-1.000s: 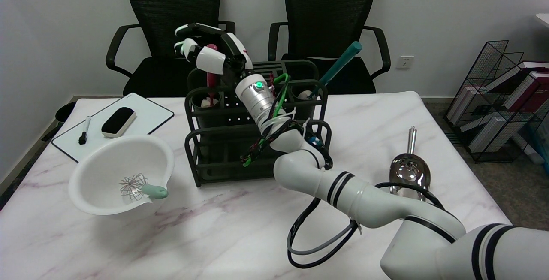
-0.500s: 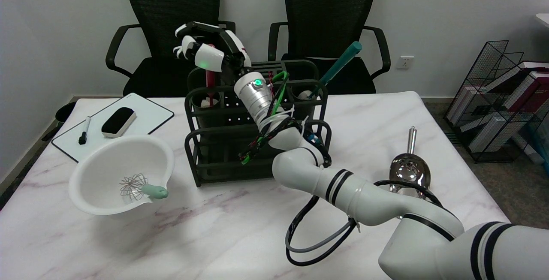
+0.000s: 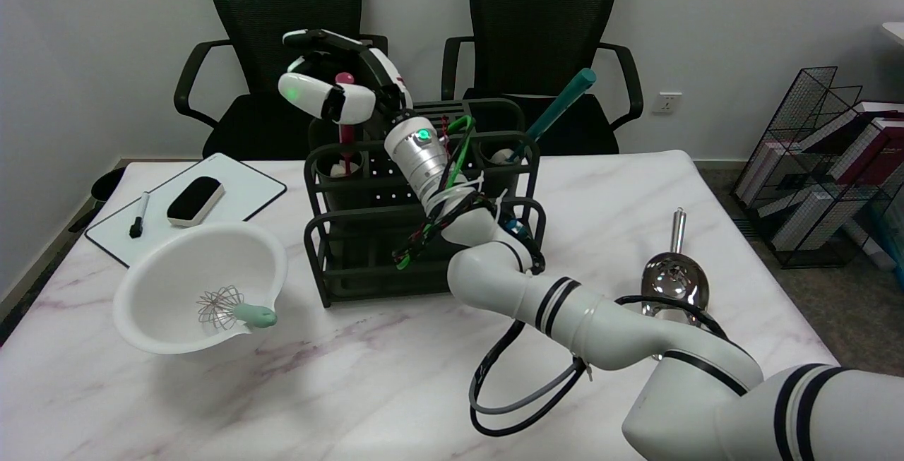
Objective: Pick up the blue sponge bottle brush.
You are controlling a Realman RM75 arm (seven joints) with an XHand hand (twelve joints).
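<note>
Head view. The right hand (image 3: 332, 76), black and white with many fingers, hovers over the rear left corner of the black metal utensil rack (image 3: 353, 228) that stands on the white marbled tabletop (image 3: 353, 390). Its fingers (image 3: 311, 91) curl round the knobbed top of a pink-red rod-shaped handle (image 3: 345, 133), which rises upright from the rack's left cup; whether they actually clamp it cannot be told. The blue sponge bottle brush (image 3: 558, 111), seen as a teal plastic handle leaning to the right, stands in the rack's right rear cup, well apart from the hand. Left of the rack sits a white plastic bowl (image 3: 169, 320) holding a small wire whisk with a mint-green grip (image 3: 233, 309). Behind the bowl lies a small whiteboard (image 3: 240, 196) carrying a black eraser (image 3: 195, 200) and a black marker (image 3: 138, 215). A polished steel scoop (image 3: 674, 277) lies at the right, beside the arm.
</note>
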